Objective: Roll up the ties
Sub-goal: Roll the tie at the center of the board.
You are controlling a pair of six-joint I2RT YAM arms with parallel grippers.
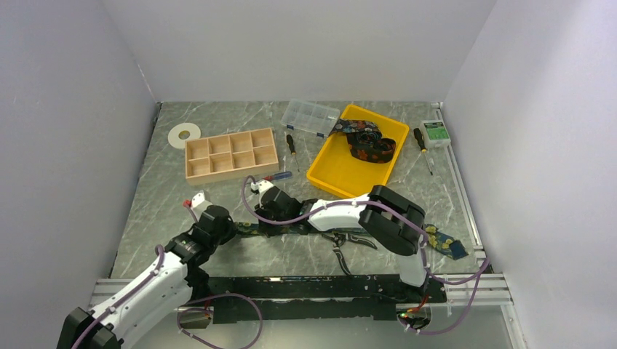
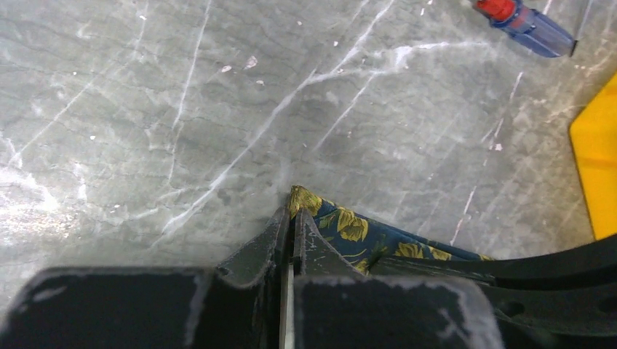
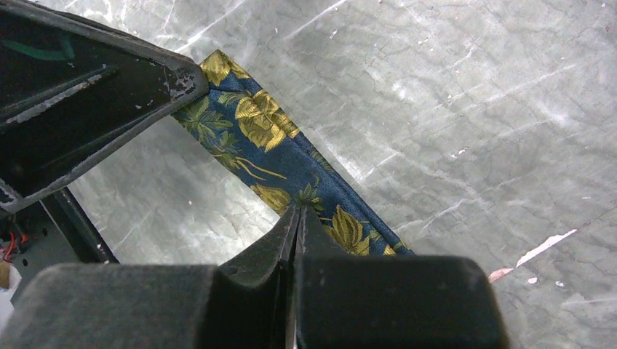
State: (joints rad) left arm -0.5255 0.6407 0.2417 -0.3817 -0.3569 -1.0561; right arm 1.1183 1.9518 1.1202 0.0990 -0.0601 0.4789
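A dark blue tie [image 1: 444,241] with yellow flowers lies flat across the near part of the table. Its narrow end is at the left, under both grippers. My left gripper [image 2: 294,217] is shut on that narrow tip [image 2: 302,199], which pokes out past the fingertips. In the right wrist view, the left gripper [image 3: 190,81] shows at the top left with the tie [image 3: 265,123] running from it. My right gripper [image 3: 297,212] is shut, its tips resting on the tie a little farther along. Another tie lies coiled in the yellow tray [image 1: 327,177].
At the back stand a wooden compartment box [image 1: 231,154], a clear plastic case [image 1: 311,116], a white tape roll [image 1: 184,134] and a green box [image 1: 436,133]. Screwdrivers [image 1: 292,151] [image 1: 422,145] lie beside the tray. A blue-and-red screwdriver [image 2: 527,25] lies close to the grippers.
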